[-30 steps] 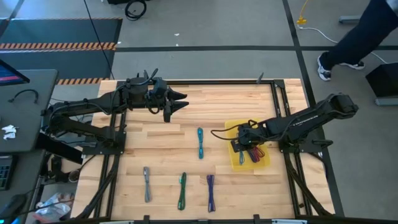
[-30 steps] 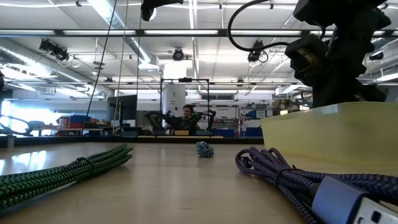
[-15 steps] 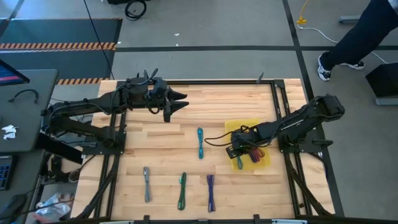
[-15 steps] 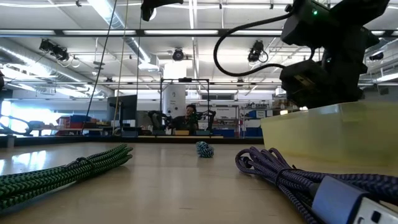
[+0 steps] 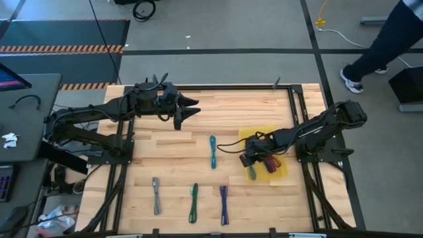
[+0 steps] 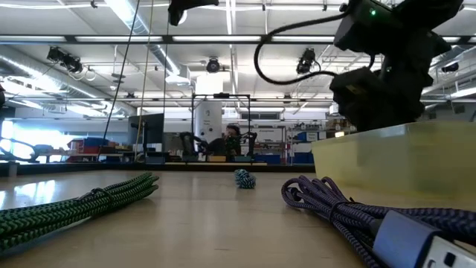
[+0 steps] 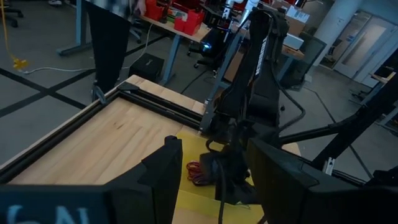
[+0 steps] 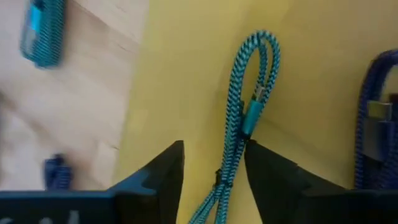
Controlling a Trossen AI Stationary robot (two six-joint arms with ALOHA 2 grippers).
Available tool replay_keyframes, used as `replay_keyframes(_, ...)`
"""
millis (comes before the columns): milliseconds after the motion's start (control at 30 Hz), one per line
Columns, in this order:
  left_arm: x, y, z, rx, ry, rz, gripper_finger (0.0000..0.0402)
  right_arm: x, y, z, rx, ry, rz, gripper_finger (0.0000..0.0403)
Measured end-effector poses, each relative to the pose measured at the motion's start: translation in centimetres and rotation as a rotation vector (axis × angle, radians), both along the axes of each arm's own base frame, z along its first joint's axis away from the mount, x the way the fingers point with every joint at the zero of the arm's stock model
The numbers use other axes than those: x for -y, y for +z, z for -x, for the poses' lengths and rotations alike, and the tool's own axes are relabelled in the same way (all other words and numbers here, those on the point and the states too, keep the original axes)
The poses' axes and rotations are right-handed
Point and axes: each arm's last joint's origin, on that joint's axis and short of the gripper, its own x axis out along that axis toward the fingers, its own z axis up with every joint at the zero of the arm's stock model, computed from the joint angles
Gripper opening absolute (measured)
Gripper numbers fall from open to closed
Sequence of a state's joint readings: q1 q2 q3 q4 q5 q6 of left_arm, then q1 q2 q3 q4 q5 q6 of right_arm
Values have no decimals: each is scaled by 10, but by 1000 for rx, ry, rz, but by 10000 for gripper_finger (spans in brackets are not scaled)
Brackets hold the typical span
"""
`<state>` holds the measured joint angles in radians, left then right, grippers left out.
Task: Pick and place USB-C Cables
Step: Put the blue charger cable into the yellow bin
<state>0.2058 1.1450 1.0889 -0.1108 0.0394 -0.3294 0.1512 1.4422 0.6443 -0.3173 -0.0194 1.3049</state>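
Release step: your right gripper [image 8: 211,165] sits low over the shallow yellow plastic tray [image 5: 281,171], jaws parted, and the braided teal USB-C cable bundle [image 8: 245,112] lies loose on the tray floor between and just ahead of them, nothing gripped. Beside it in the tray are purple and red bundles. Next you need a lift clear, then a reach to the teal bundle [image 5: 213,151] just outside the tray. Left gripper [image 5: 188,110] waits well off, open, empty. Surface is a pale wood-plank table [image 5: 172,158]; grey, green, purple bundles lie nearer the edge. Workshop behind, a person walking past.
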Motion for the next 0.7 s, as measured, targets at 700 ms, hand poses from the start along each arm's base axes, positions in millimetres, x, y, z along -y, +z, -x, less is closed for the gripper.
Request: replay_keyframes(700, -7, -110, -48, -557, 450, 296, 170, 39, 126, 29, 770, -39, 238, 183)
